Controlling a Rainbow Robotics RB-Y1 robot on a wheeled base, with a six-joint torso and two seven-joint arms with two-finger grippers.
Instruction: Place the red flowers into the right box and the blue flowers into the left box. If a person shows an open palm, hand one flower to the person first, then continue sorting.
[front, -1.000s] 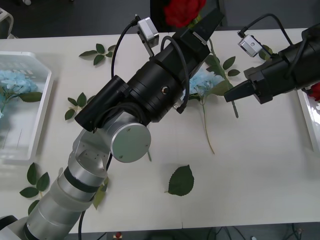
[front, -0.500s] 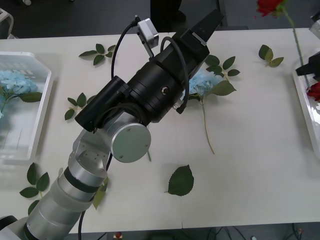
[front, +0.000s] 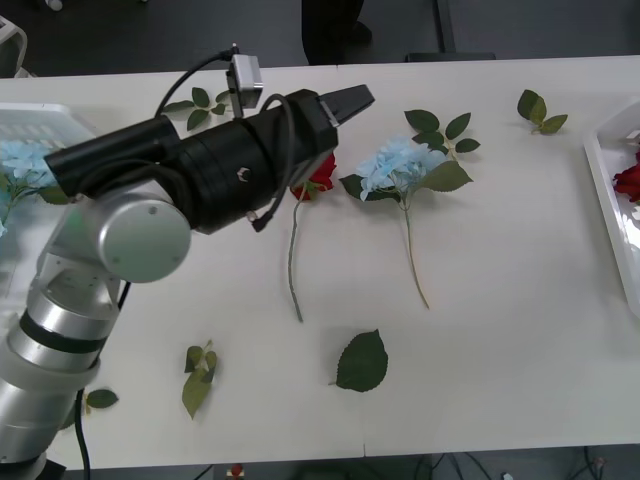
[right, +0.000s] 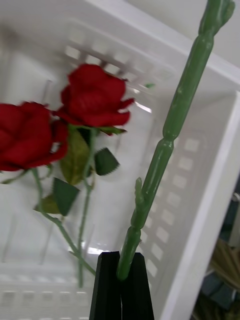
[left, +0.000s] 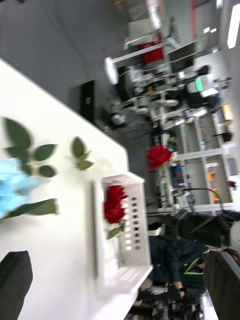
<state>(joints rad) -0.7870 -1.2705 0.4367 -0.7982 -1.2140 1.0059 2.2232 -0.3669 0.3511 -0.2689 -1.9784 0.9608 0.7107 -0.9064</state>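
At about nine o'clock on the desk (front: 500, 330) sits the left box (front: 60, 112), with blue flowers (front: 22, 160) already lying in it. The left tool (front: 350, 98) hovers above the desk's middle, toward eleven o'clock from centre, its black fingers (left: 14, 280) spread wide and holding nothing. Just under its arm lies a red rose (front: 318, 175), stem trailing toward six o'clock, and just beside it at its three o'clock lies another blue flower (front: 400, 165), the two stems running well apart. Loose green leaf sprigs (front: 362, 362) are scattered about the desk. At three o'clock the right box (front: 608, 190) holds red flowers (right: 90, 102); seen from the right wrist, the right tool (right: 122, 275) is pinched narrow on the green stem (right: 170, 145) of one more rose above that box, its bloom (left: 159, 156) likely the red one seen aloft in the left wrist view, though that is blurred. The risk on the right is release from too high or at a tilt: the long stem could catch the rim and tip the rose out onto the desk. On the left, the rose and the blue flower lie side by side, and the risk is grasping the wrong one.
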